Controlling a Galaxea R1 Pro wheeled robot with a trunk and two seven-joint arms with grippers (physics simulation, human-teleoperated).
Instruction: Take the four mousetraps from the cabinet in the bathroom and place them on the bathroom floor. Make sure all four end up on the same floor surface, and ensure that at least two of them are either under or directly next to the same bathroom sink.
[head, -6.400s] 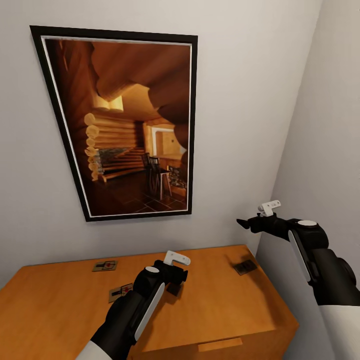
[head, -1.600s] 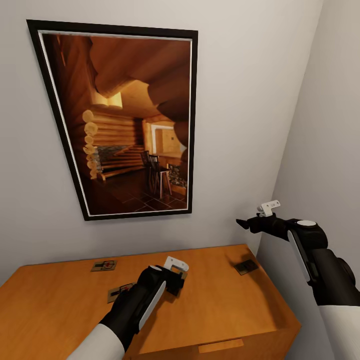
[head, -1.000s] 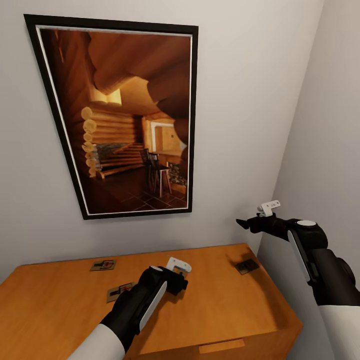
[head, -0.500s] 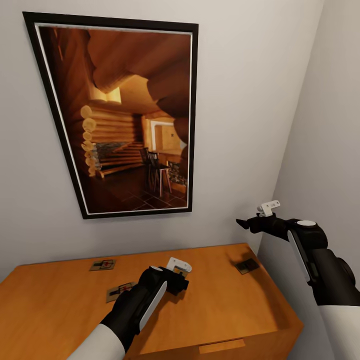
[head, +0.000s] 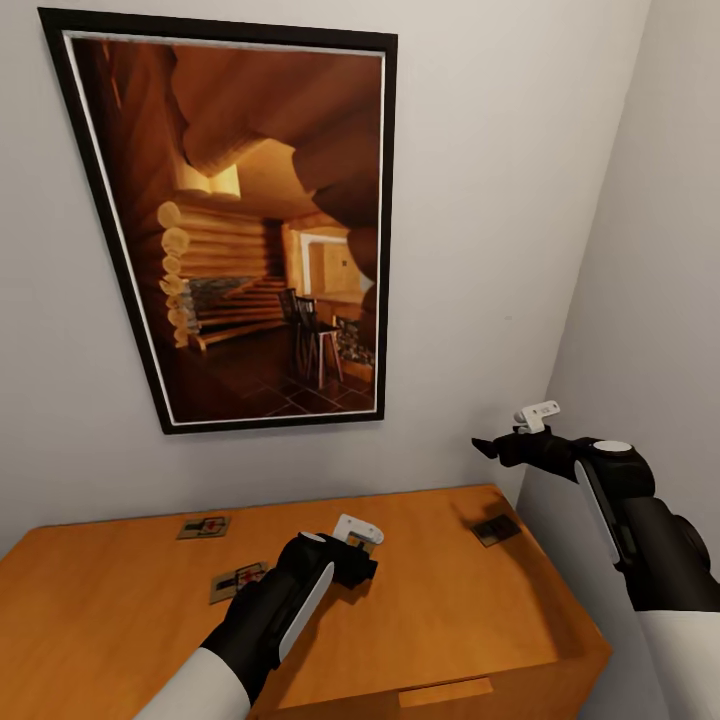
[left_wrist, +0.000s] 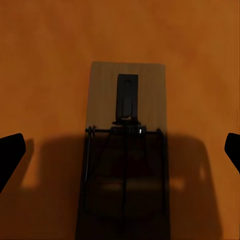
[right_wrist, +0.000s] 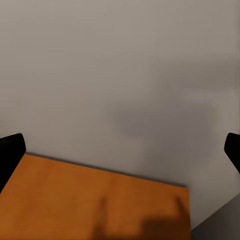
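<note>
Hovering with left pincer (head: 352, 545) wide open over one mousetrap (left_wrist: 126, 145) on the cabinet (head: 450, 610); right pincer (head: 487, 447) open, empty. None moved to floor yet.

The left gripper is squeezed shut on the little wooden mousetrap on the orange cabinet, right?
Not quite. The left wrist view shows the left gripper open, fingertips wide apart either side of the small tan-wood mousetrap, which lies flat on the orange-brown wooden cabinet.

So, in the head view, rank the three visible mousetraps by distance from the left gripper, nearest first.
1. Front-left mousetrap, just left of the left gripper.
2. Right mousetrap, near the cabinet's right edge.
3. Back-left mousetrap, by the wall; close to second.
</note>
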